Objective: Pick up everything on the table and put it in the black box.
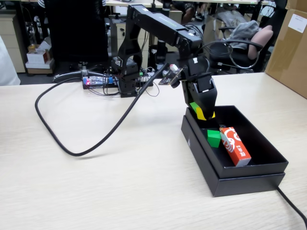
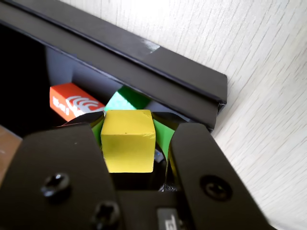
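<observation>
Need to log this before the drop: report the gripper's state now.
Gripper: closed on the yellow cube, held above the black box.

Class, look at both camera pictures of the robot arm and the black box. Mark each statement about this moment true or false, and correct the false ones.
1. The claw holds the yellow cube. True.
2. The green cube lies on the table outside the black box. False: it lies inside the box, beside the red carton.
3. The red carton is inside the black box. True.
4. The yellow cube already rests on the box floor. False: in the fixed view it is held between the claw's fingers, above the box's far left corner.
5. A black cable loops across the table. True.
</observation>
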Robot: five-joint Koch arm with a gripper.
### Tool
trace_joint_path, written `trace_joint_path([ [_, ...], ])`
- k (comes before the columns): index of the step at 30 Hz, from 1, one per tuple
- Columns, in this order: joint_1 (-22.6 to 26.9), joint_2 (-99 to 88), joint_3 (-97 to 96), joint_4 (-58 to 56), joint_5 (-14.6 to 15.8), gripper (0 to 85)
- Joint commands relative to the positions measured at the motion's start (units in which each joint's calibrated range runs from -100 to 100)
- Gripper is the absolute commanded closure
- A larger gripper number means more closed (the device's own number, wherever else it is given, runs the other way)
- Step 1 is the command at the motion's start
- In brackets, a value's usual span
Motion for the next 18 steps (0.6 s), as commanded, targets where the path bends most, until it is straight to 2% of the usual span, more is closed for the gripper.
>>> trace_joint_path([
  [1, -0.6, -0.9, 1.3, 2.5, -0.2, 76.6],
  [5, -0.5, -0.8, 1.0, 2.6, -0.3, 70.9],
  [9, -0.2, -0.8, 0.3, 2.5, -0.5, 57.2],
  [16, 0.0, -2.8, -0.1, 2.5, -0.5, 52.8],
  [18, -0.1, -4.8, 1.6, 1.3, -0.4, 49.2],
])
